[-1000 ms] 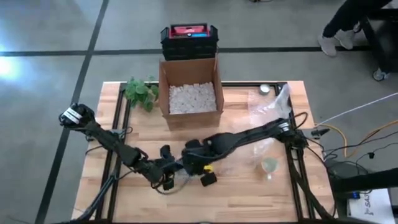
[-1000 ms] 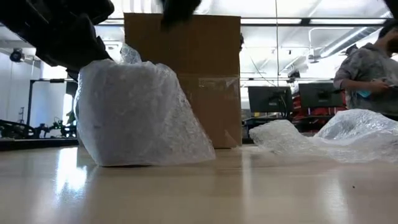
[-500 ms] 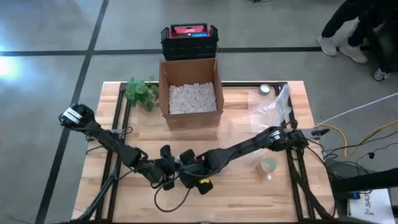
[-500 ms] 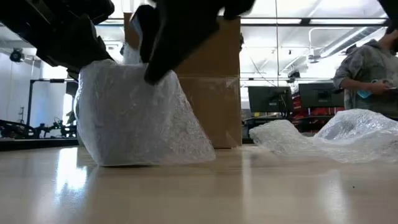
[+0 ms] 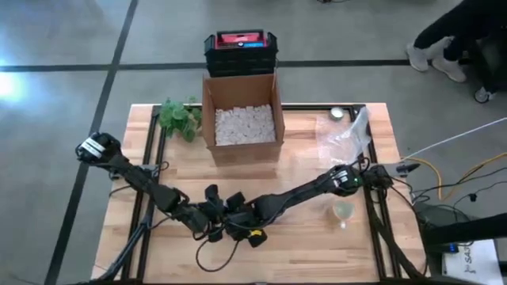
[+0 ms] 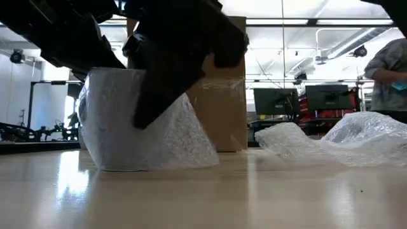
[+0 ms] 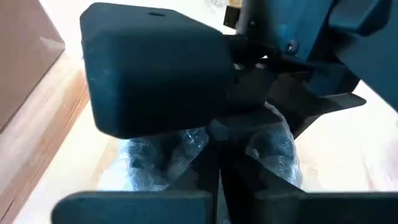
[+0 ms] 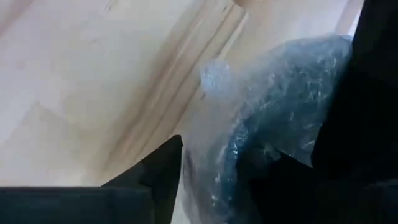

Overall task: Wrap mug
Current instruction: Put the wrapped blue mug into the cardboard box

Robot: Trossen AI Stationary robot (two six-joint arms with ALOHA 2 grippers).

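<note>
My right gripper (image 5: 238, 226) has come in from the table's middle over the last second and now presses against the bubble-wrapped mug (image 6: 143, 124) well in from the table's near edge, meeting my left gripper (image 5: 212, 224) there. Both now bear on the bundle, so I judge the wrap is being closed. My right gripper's fingers are apart; whether my left gripper's are apart or together I cannot tell. The bundle sits upright, broad base down; the mug's own axis and handle direction are hidden.
</note>
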